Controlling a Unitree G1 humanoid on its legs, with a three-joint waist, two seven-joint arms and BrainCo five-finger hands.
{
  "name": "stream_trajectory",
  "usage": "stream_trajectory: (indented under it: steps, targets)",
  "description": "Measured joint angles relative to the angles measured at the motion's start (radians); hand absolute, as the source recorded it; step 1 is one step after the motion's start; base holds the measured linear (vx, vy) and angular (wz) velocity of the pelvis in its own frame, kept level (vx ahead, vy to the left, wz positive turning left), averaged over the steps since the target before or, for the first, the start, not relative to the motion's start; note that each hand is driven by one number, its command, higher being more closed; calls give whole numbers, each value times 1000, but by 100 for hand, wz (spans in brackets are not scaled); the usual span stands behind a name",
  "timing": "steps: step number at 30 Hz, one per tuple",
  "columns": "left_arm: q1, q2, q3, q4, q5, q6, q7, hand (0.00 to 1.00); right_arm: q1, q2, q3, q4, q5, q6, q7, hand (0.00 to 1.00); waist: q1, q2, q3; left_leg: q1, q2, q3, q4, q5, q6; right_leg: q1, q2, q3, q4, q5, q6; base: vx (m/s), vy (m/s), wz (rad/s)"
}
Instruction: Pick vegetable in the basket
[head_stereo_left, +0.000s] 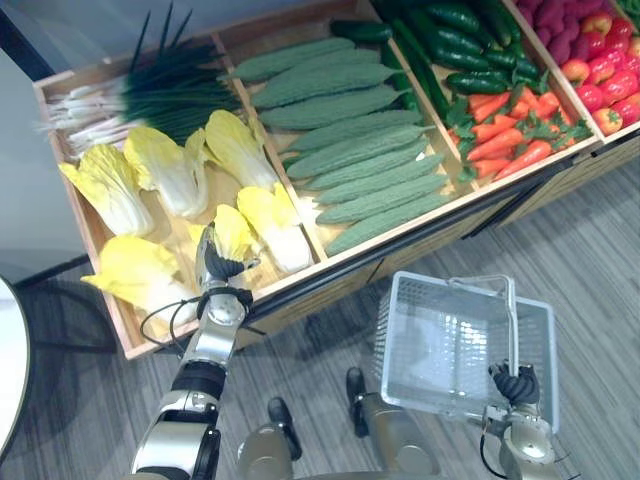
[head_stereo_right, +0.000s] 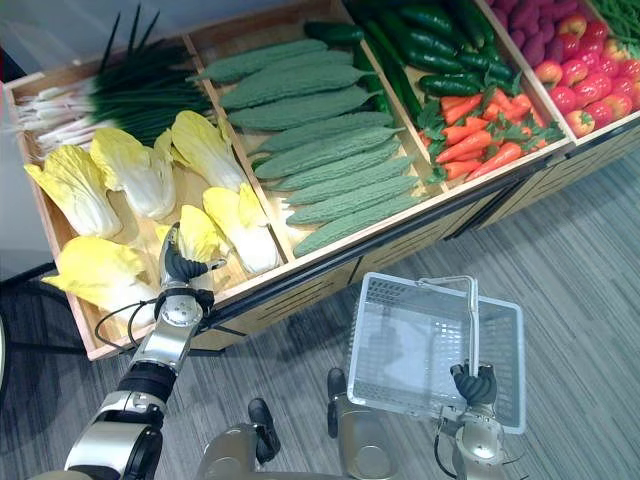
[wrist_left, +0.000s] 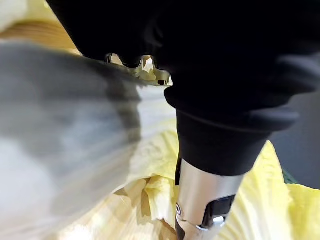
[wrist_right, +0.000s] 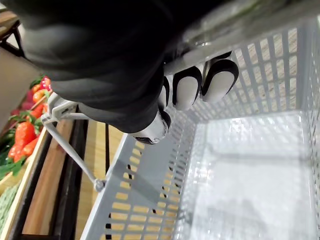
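Observation:
Several yellow napa cabbages lie in the left bin of a wooden stand (head_stereo_left: 330, 268). My left hand (head_stereo_left: 222, 265) reaches over the stand's front edge and rests at the base of one cabbage (head_stereo_left: 235, 228). Its fingers (head_stereo_right: 168, 246) stand fairly straight along the cabbage's left side and the thumb points off to the right. The cabbage still lies in the bin. In the left wrist view a straight finger (wrist_left: 200, 200) lies against yellow leaves. My right hand (head_stereo_left: 515, 385) is shut on the handle (head_stereo_left: 512, 320) of a grey plastic basket (head_stereo_left: 400, 330), held above the floor; the basket (wrist_right: 150, 200) is empty.
Green onions (head_stereo_left: 150, 90) lie at the back of the cabbage bin. Bitter gourds (head_stereo_left: 350, 140) fill the neighbouring bin, then cucumbers (head_stereo_left: 450, 40), carrots (head_stereo_left: 510, 130) and red fruit (head_stereo_left: 600, 80) further right. A white round table edge (head_stereo_left: 5, 370) stands at the left.

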Motion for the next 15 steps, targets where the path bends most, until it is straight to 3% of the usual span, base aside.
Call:
stream_trajectory:
  steps: [8, 15]
  targets:
    - [-93, 46, 2, 73, 131, 16, -50, 100, -23, -29, 3, -4, 23, -15, -1, 100, -1, 4, 35, -23, 4, 11, 12, -8, 13, -5, 2, 13, -36, 37, 11, -68, -11, -4]
    - [-107, 63, -1, 74, 136, 13, -62, 100, -21, -28, 3, -6, 28, -13, 1, 100, 0, 12, 43, -26, 1, 18, 7, -3, 14, 1, -2, 17, -65, 57, 17, -12, 7, -2]
